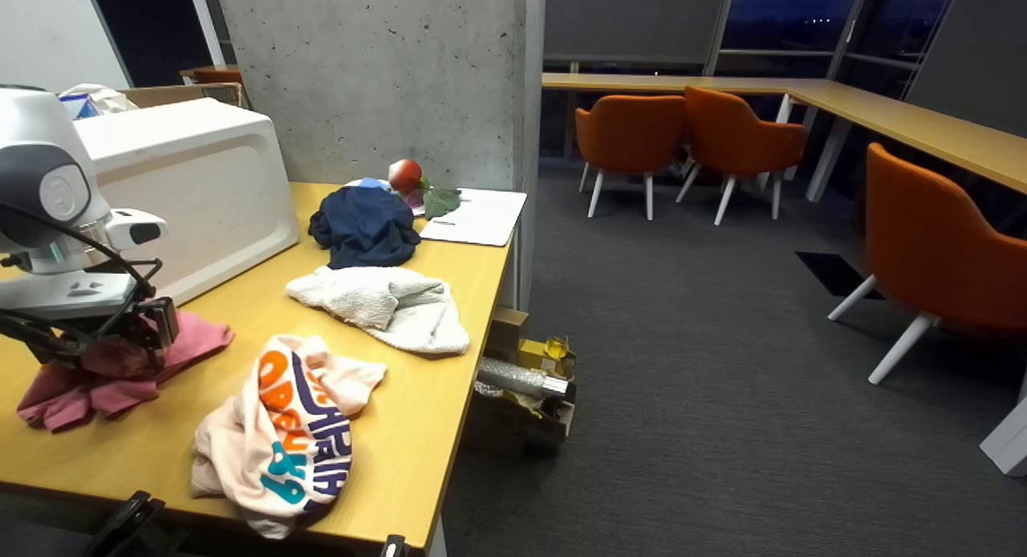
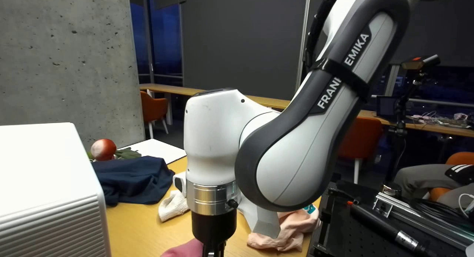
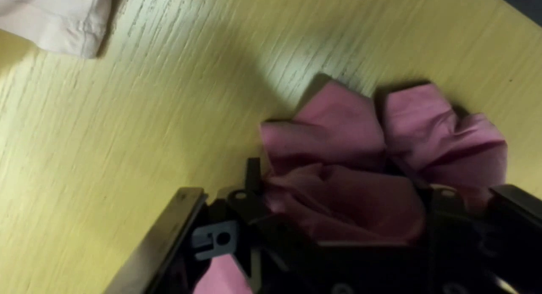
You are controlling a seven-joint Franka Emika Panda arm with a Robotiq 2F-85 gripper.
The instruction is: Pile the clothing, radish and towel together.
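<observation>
Jaws apart, your gripper (image 3: 332,186) straddles a bunched pink cloth (image 3: 351,145) on the yellow table (image 1: 421,404), lower left of the frame in an exterior view. In the wrist view a thick fold stands between the fingertips (image 3: 253,175), one of them just outside the cloth's edge; no pinch shows yet. Close squarely on that fold rather than a loose corner, and stay low enough to catch several layers without scraping the table. A small tug before lifting should tell you whether it comes as one.

Then raise it straight up: loose corners will likely trail, and could drag the printed shirt (image 1: 293,437) at the frame's bottom, left of centre, or the white towel (image 1: 385,304) above it. The white box (image 1: 192,196), upper left, looks near enough to the likely path to deserve a wide berth.

The radish (image 1: 407,176), red with a pale patch, sits at upper middle, just behind the dark blue garment (image 1: 365,224); whether they touch cannot be told. That cluster makes a sensible target: lower the pink cloth gently, as a hard drop could set the radish rolling.
</observation>
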